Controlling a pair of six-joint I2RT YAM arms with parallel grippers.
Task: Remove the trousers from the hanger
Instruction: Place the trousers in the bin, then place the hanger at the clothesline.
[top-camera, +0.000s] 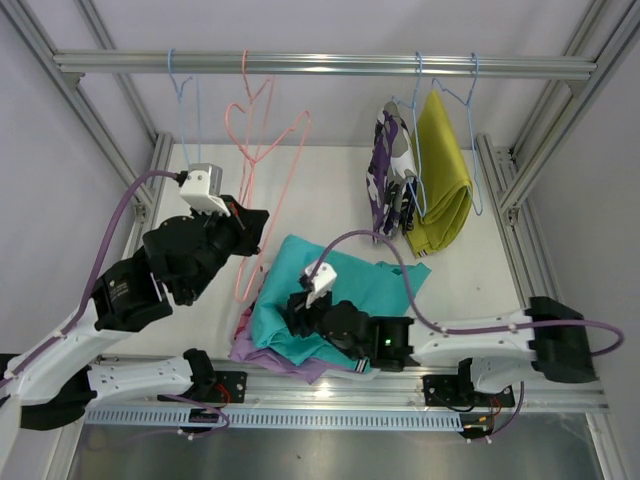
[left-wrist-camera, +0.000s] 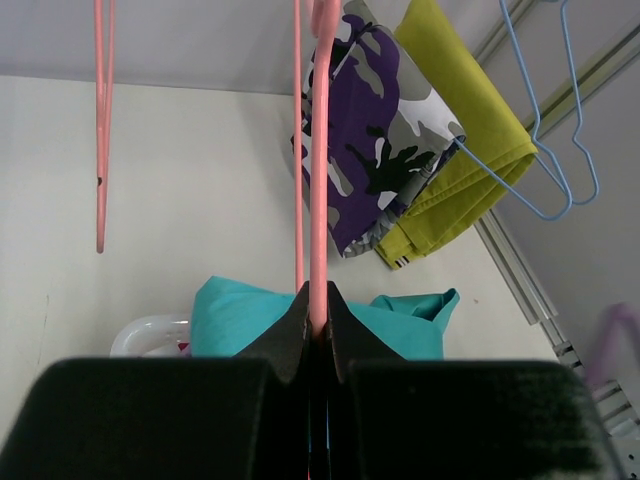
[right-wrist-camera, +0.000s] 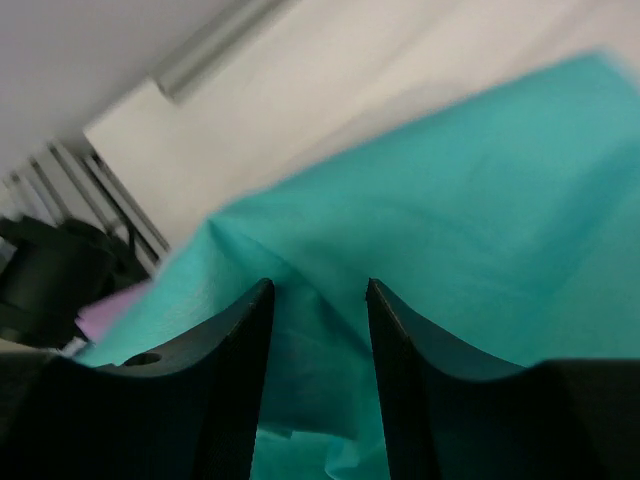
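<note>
Left end effector (left-wrist-camera: 318, 312) clamped on pink hanger (left-wrist-camera: 323, 150), right end effector (right-wrist-camera: 318, 292) apart over crumpled teal trousers (right-wrist-camera: 480, 200)

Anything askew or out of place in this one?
Yes. The pink hanger hangs skewed from the rail, its lower wire clamped in the left claw. The teal trousers lie rumpled in a heap near the table's front edge, under the open right claw.

The place is a robotics lab test cell, not a home. A frame of aluminium extrusion (top-camera: 330, 65) boxes in a plain white worktop (top-camera: 330, 190). Blank grey panels (top-camera: 320, 25) close off the back and sides. A slotted cable duct (top-camera: 300, 418) runs along the near edge, with purple cabling (top-camera: 480, 328) above it.
</note>
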